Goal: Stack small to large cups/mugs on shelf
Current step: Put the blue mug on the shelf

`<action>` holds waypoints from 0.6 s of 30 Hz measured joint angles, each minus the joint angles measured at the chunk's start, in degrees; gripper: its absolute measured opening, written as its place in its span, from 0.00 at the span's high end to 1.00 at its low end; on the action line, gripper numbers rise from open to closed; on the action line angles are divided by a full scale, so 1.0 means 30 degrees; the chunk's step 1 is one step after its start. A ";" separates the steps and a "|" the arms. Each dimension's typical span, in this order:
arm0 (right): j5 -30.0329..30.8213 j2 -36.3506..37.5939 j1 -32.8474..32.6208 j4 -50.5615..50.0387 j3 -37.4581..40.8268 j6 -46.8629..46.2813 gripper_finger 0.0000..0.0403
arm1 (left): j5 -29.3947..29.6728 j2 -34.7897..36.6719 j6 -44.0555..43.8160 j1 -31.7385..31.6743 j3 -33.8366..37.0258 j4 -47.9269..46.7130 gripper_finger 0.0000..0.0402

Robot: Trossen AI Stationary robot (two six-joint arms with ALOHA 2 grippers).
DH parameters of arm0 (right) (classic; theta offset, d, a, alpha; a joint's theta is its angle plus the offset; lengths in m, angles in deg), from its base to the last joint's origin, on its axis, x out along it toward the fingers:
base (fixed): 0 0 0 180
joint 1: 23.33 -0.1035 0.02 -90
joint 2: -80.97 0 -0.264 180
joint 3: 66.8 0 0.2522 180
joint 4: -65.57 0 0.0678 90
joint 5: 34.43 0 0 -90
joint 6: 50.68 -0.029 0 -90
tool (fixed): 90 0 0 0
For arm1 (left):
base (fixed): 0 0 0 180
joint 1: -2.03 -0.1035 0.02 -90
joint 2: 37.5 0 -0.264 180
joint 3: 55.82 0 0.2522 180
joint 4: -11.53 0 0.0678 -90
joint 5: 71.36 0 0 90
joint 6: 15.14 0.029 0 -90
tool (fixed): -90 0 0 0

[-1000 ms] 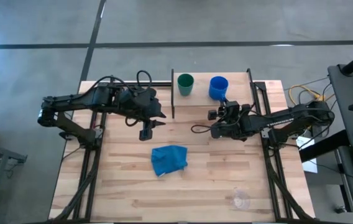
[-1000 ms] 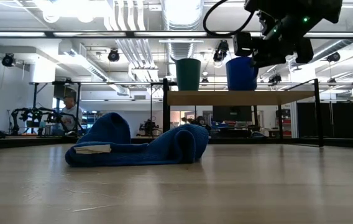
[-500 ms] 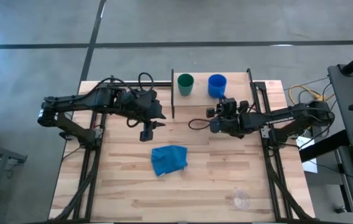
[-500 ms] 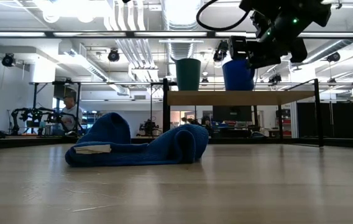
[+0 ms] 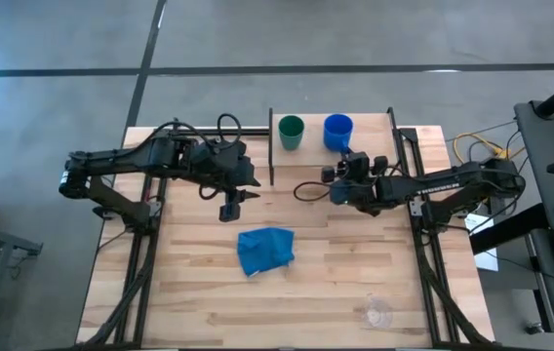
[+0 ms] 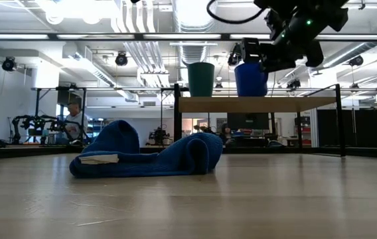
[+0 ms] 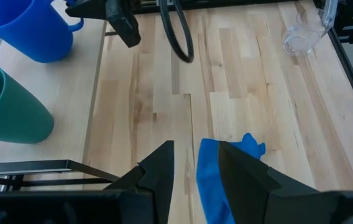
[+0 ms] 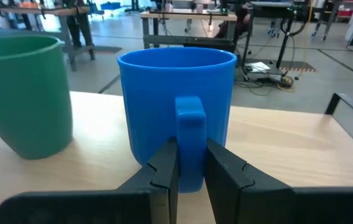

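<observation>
The light wood shelf (image 5: 375,136) stands at the table's far edge. On it are the dark green cup (image 5: 291,132) and, to its right, the blue mug (image 5: 336,128), upright in the low view (image 6: 251,79). My right gripper (image 5: 346,156) is shut on the mug from the shelf's near side. The clear glass (image 5: 378,312) stands near the table's near right corner. My left gripper (image 5: 228,209) hovers open left of the shelf, above the table, with the blue cloth (image 5: 265,250) nearer the near edge. My right gripper pinches the blue mug's side handle (image 8: 190,127) between its two fingers (image 8: 164,165), one on each flank. The fingers come level from the table's near side, pointing toward the far edge. The mug stays upright, its base at the shelf board; whether it touches the board I cannot tell.
The shelf has thin black uprights at both ends (image 5: 271,146) (image 5: 392,136). The crumpled blue cloth (image 6: 149,156) lies mid-table. Bare planked tabletop (image 5: 355,263) spreads between the cloth and the glass. Cables and a stand sit beyond the right edge.
My right gripper has moved toward the table's left, carrying the blue mug along the shelf closer to the green cup. The mug has stayed upright, and the gap between the two vessels has narrowed.
</observation>
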 joint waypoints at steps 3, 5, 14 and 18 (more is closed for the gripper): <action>-0.0012 0.0000 0.0007 0.1527 0.0470 0.0643 0.87 | 0.0000 0.0000 -0.0002 0.0000 0.0009 -0.0002 0.72; -0.0039 -0.0010 0.0015 0.1996 0.0821 0.0652 0.86 | 0.0000 0.0000 -0.0003 0.0000 0.0023 -0.0007 0.72; 0.0074 -0.1170 0.0219 0.3109 0.0905 -0.0085 0.86 | 0.0000 0.0000 -0.0007 0.0004 0.0047 -0.0007 0.72; 0.0119 -0.1746 0.0244 0.3674 0.0905 -0.0116 0.86 | 0.0000 0.0000 -0.0007 0.0000 0.0113 -0.0032 0.72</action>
